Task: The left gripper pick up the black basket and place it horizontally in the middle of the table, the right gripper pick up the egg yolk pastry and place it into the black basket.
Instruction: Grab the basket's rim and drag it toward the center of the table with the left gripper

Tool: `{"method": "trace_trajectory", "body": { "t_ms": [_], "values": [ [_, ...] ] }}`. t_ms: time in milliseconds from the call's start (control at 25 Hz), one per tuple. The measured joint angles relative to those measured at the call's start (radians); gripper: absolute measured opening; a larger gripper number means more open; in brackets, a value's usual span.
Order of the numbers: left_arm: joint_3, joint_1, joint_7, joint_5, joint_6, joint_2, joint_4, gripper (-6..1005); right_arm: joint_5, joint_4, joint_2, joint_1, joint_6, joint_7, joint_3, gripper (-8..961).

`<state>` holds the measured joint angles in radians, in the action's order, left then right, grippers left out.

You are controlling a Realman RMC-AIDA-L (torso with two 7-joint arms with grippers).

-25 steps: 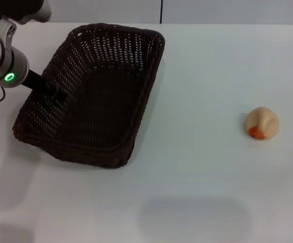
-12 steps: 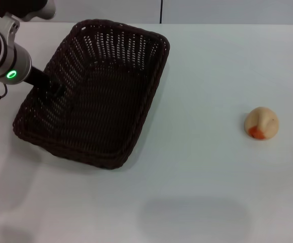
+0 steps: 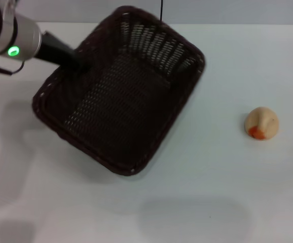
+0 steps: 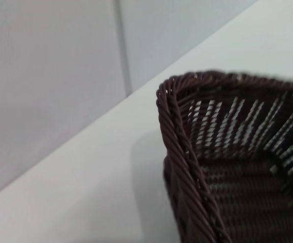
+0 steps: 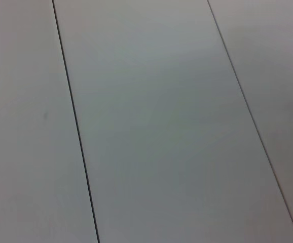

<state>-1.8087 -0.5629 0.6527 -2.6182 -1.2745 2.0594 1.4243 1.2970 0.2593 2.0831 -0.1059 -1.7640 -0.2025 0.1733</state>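
Black basket (image 3: 121, 91): here we have it on the left half of the white table (image 3: 227, 192), turned at a slant, one corner toward the far edge and its long side running diagonally. It looks tipped, and we can't say whether its base touches the tabletop.
Basket interior: we see bare weave and slotted sides, nothing lying in it.
Basket rim: in the left wrist view the braided rim of the basket (image 4: 187, 152) is at the lower right, with the table (image 4: 85, 192) and a grey wall (image 4: 45, 76) behind.
Left gripper (image 3: 76, 62): our silver arm end with its green light comes in from the upper left, the black finger reaching down onto the basket's left wall.
Left gripper's grip: pinching the basket wall, as far as we can see, with the dark finger against dark wicker.
Egg yolk pastry (image 3: 261, 123): sitting alone on the table well to the right of the basket, orange patch facing us.
Right gripper: nowhere in the head view, and its wrist camera shows only grey panels (image 5: 151, 121) with thin dark seams.
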Motion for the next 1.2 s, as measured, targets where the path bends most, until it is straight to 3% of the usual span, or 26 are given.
{"method": "trace_trajectory", "body": {
  "t_ms": [80, 160, 200, 360, 520, 760, 1000, 1200],
  "values": [
    [-0.072, -0.028, 0.082, 0.082, -0.041, 0.000, -0.011, 252, 0.001, 0.000, 0.000, 0.001, -0.003, 0.000, 0.000, 818],
    [-0.072, -0.028, 0.082, 0.082, -0.041, 0.000, -0.011, 218, 0.001, 0.000, 0.000, 0.003, -0.008, 0.000, 0.000, 818],
    [-0.121, -0.070, 0.141, 0.124, -0.088, -0.001, -0.023, 201, 0.001, 0.000, 0.000, 0.003, -0.008, 0.000, 0.000, 818],
    [-0.159, -0.134, 0.199, 0.135, -0.146, -0.002, -0.056, 201, 0.002, 0.000, 0.000, 0.006, -0.017, 0.000, 0.000, 818],
    [-0.169, -0.152, 0.228, 0.143, -0.171, -0.003, -0.061, 201, 0.002, 0.000, 0.000, 0.009, -0.025, -0.003, 0.000, 818],
    [-0.266, -0.215, 0.352, 0.230, -0.290, -0.004, -0.094, 201, 0.002, 0.004, 0.000, 0.007, -0.027, -0.003, -0.002, 818],
    [-0.309, -0.279, 0.436, 0.278, -0.364, -0.026, -0.181, 201, 0.002, 0.005, 0.000, 0.006, -0.028, -0.003, -0.002, 818],
    [-0.314, -0.338, 0.532, 0.302, -0.416, -0.045, -0.321, 202, 0.003, 0.006, 0.000, 0.005, -0.028, -0.003, -0.002, 818]
  ]
}}
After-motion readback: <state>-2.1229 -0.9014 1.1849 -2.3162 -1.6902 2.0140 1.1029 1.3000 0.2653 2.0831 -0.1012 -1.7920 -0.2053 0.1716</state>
